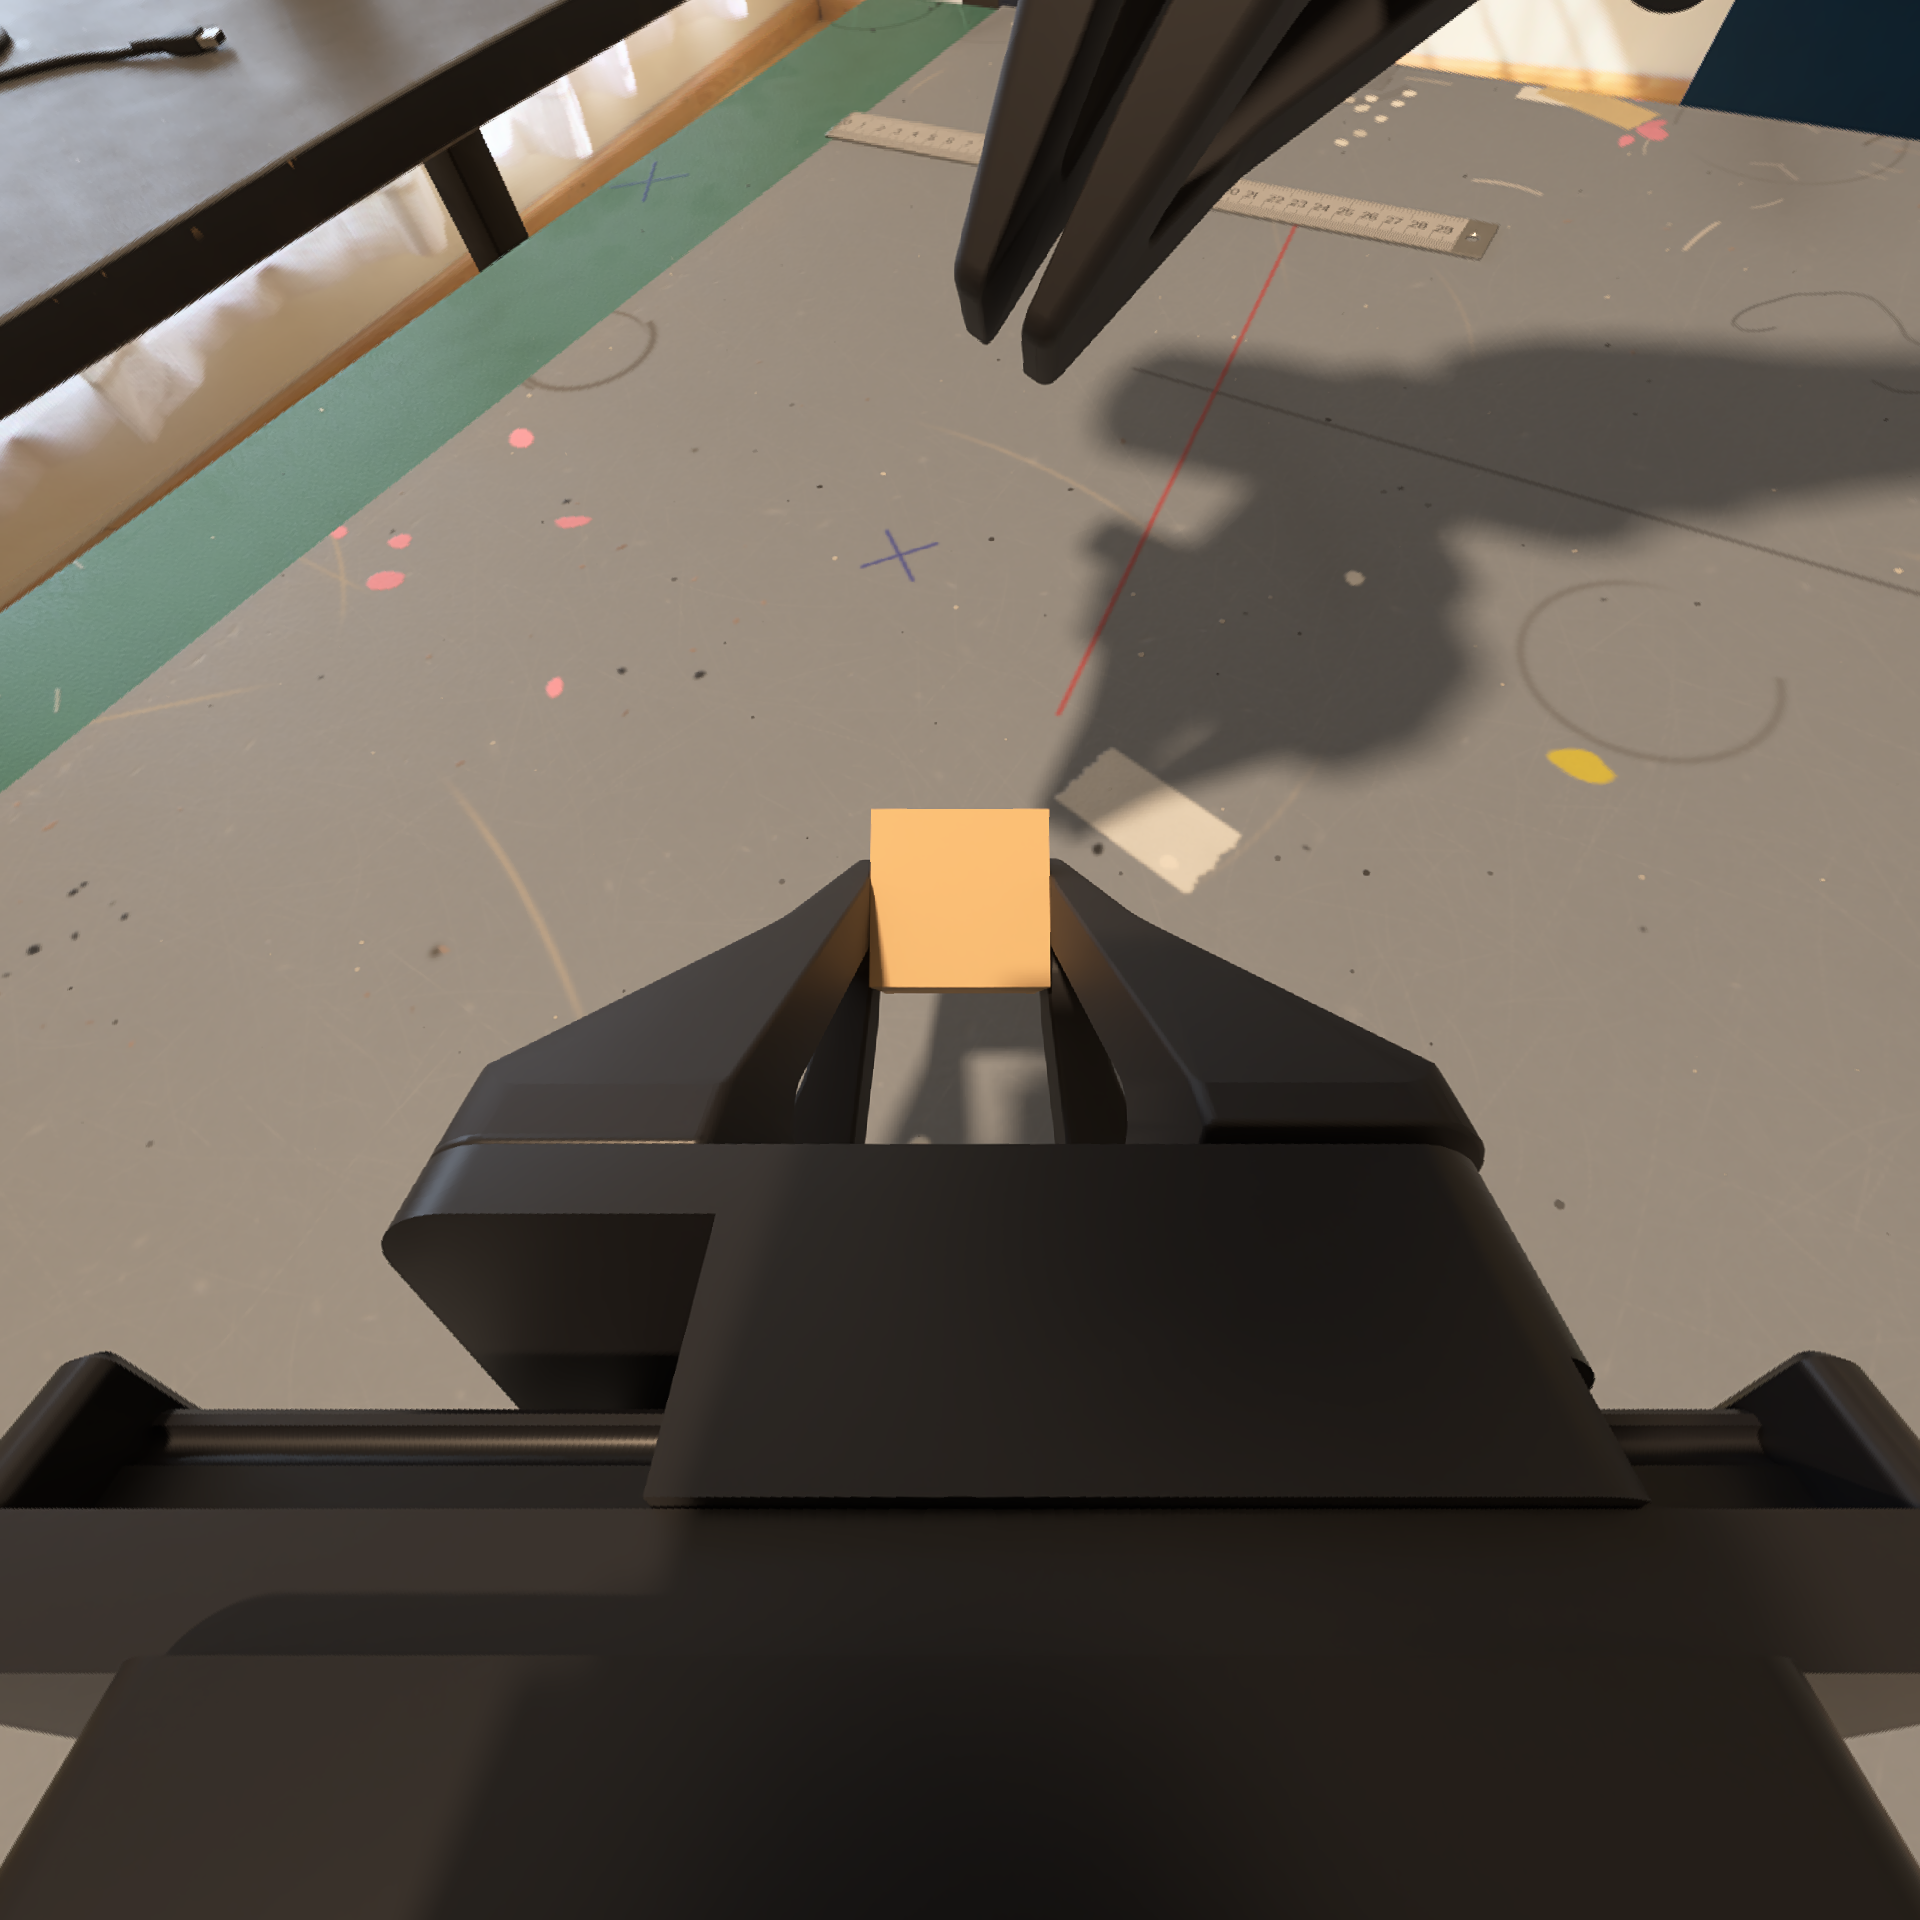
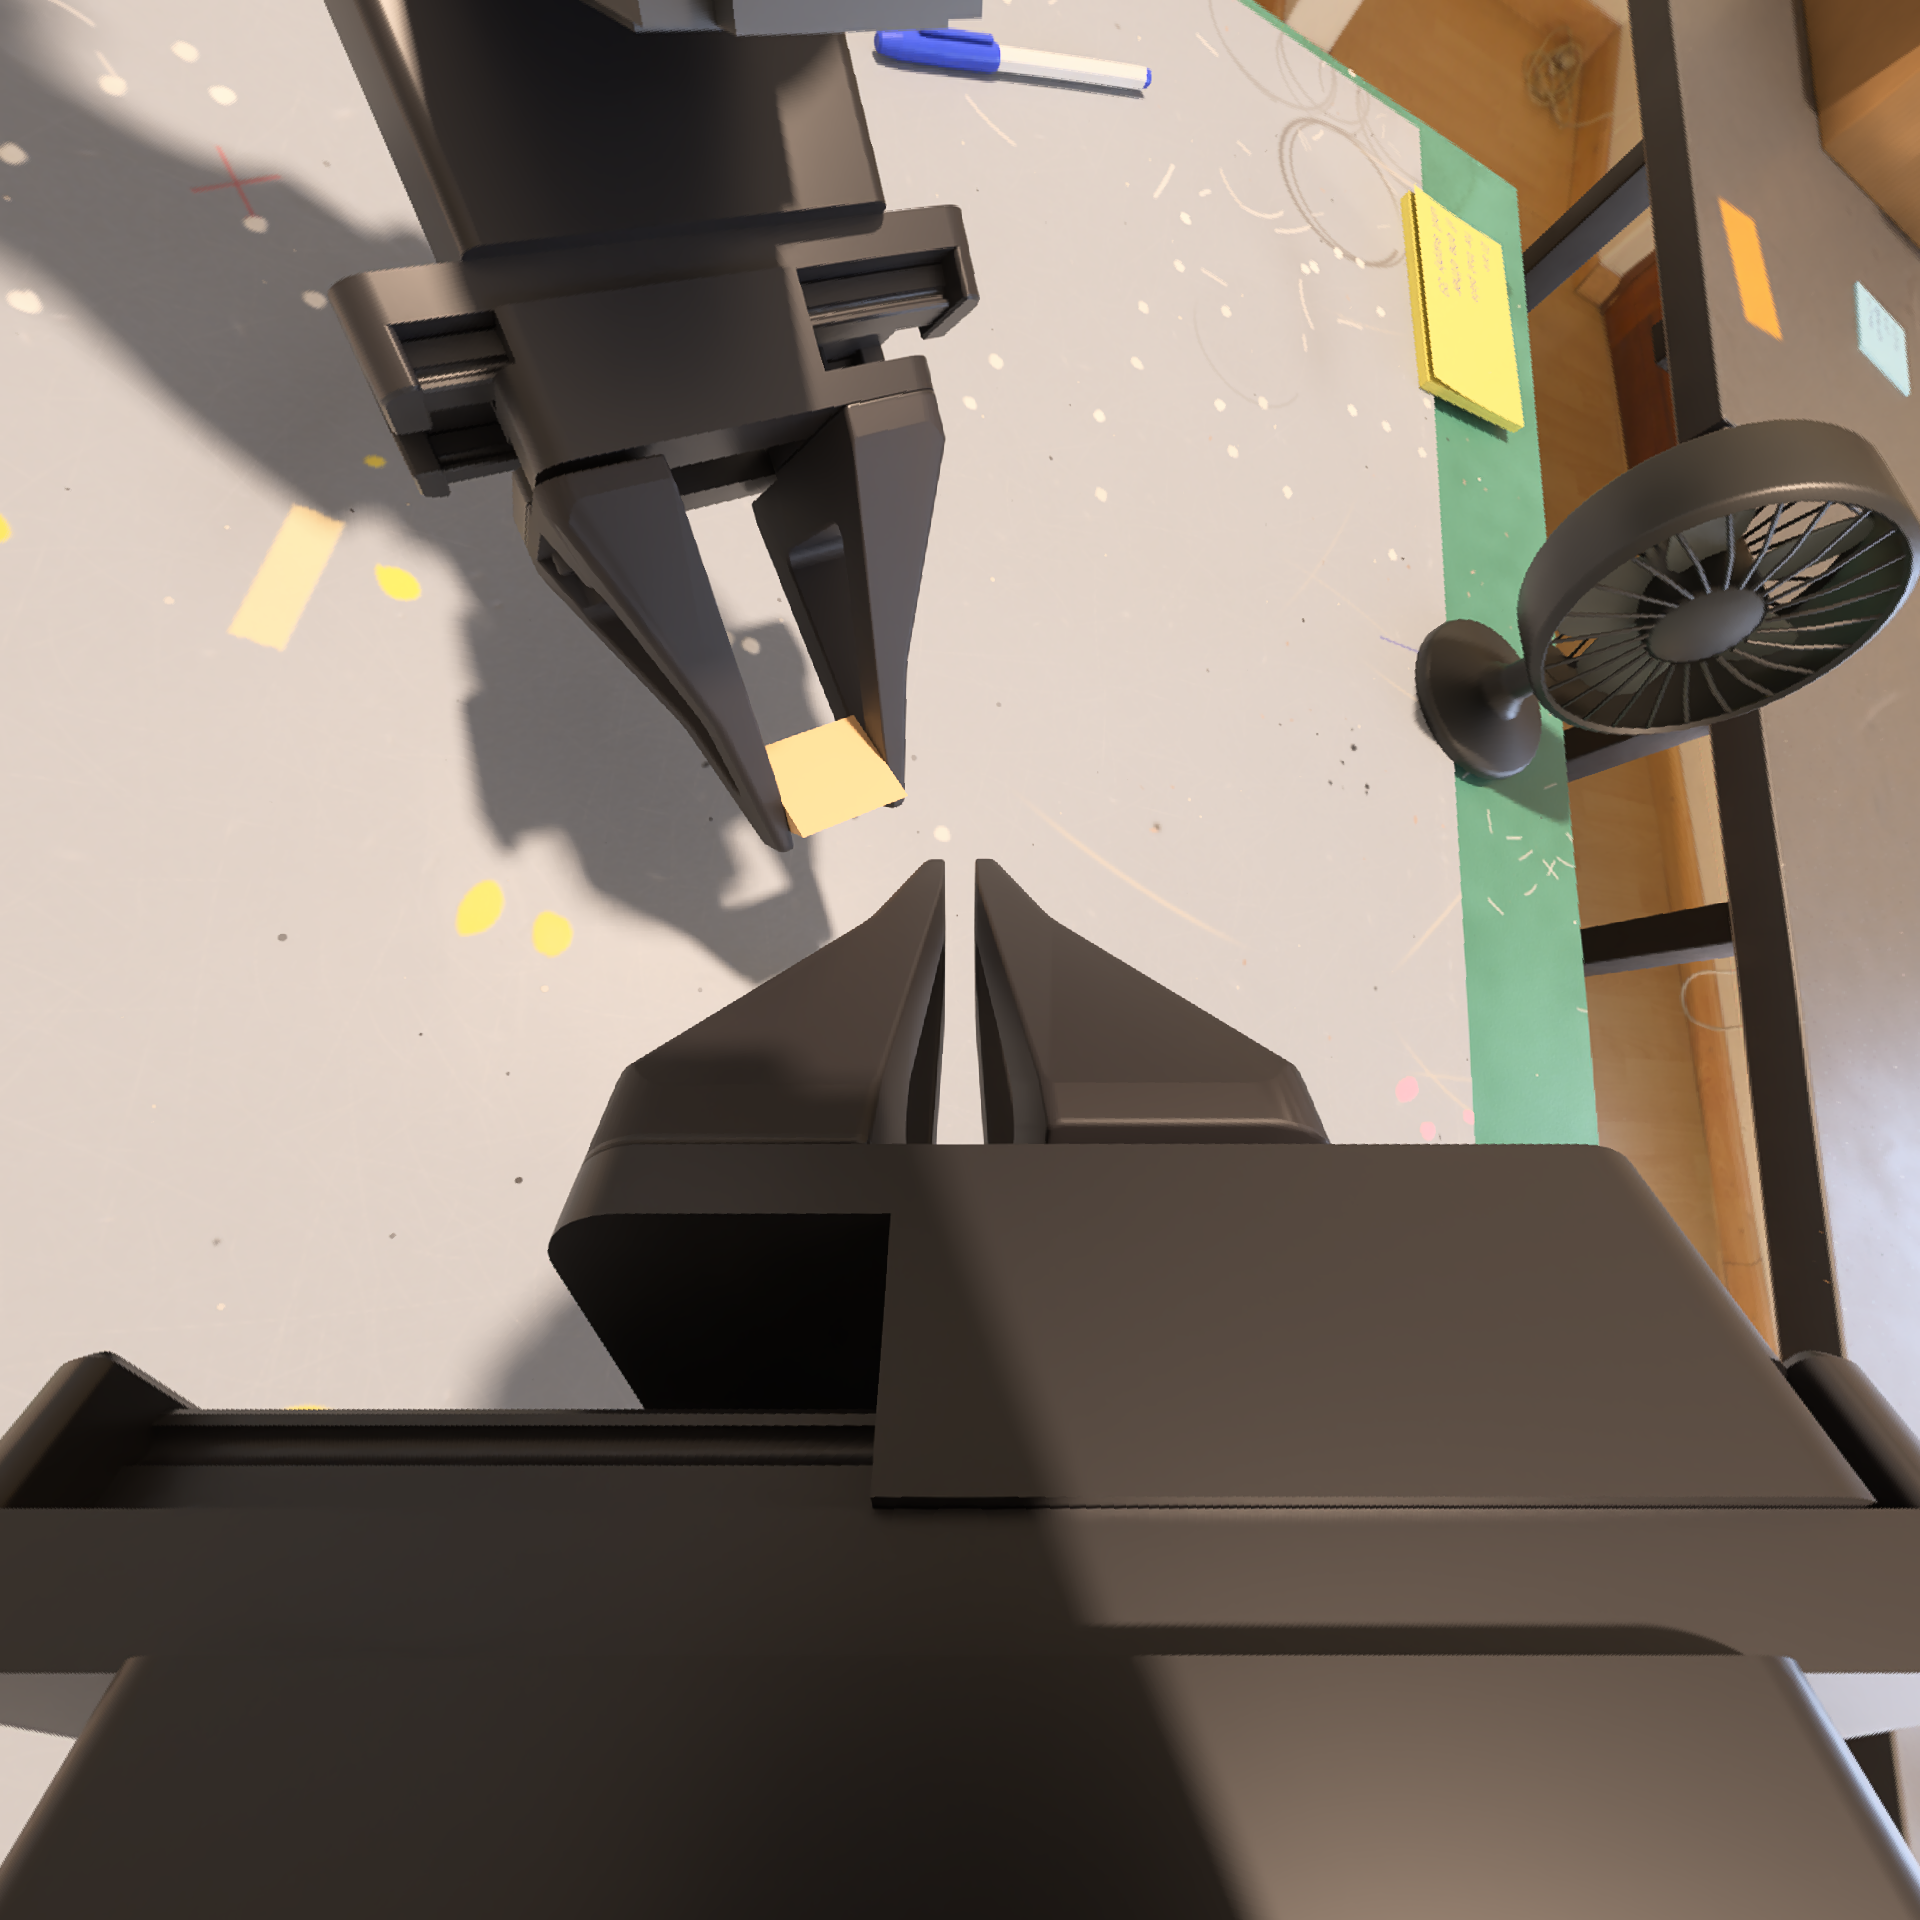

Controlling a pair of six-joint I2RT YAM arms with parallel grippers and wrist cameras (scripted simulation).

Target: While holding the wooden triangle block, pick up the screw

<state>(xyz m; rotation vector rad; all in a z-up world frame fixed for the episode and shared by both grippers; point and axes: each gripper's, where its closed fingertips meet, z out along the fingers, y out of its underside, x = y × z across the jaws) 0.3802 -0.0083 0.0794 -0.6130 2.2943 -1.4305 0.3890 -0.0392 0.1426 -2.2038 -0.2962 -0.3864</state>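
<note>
My left gripper (image 1: 959, 873) is shut on the wooden triangle block (image 1: 959, 899), a pale orange piece held between its fingertips above the grey table (image 1: 416, 883). In the right wrist view the left gripper (image 2: 836, 821) and the block (image 2: 831, 774) show just ahead of my right gripper (image 2: 960, 864). The right gripper's fingers stand almost together with a thin slit between them, and I see nothing in it. It also shows in the left wrist view (image 1: 1010, 348), above the table. No screw is visible in either view.
A metal ruler (image 1: 1351, 213) lies at the far side. A blue marker (image 2: 1013, 62), a yellow notepad (image 2: 1465, 312) and a small black fan (image 2: 1704, 582) sit by the green strip (image 2: 1517, 831) at the table's edge. A tape scrap (image 1: 1148, 821) lies near the block.
</note>
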